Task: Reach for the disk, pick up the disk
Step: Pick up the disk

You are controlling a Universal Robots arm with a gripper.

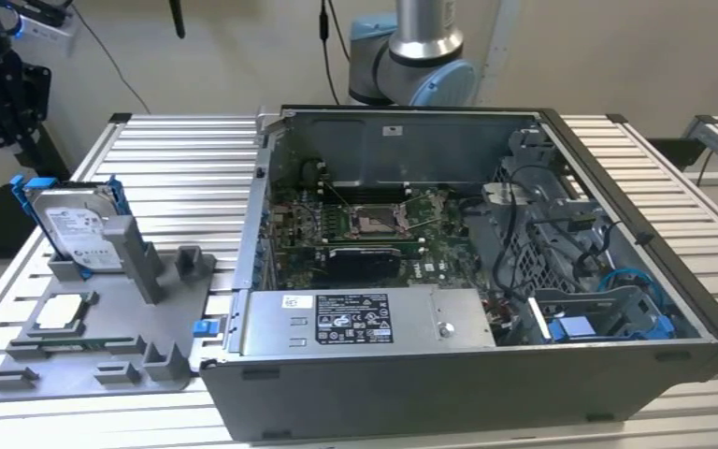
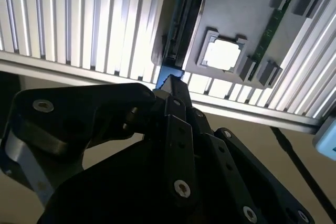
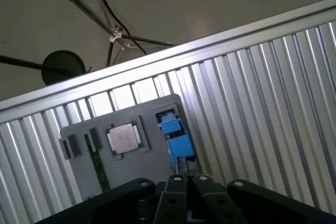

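One disk [image 1: 75,229] stands on edge in the grey holder [image 1: 97,367] near the slatted table's [image 1: 184,168] corner, open slats beside it, while the gripper [image 1: 0,138], fingers [image 3: 176,190] pressed together, hangs well above near the table's edge.

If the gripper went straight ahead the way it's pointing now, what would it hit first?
Most likely the disk, standing on edge in the grey holder; in both wrist views the gripper aims at its blue-railed edge. Depth is unclear.

The disk [image 1: 75,227] is shiny metal with blue plastic rails [image 1: 29,184], the table [image 1: 184,159] ribbed aluminium.
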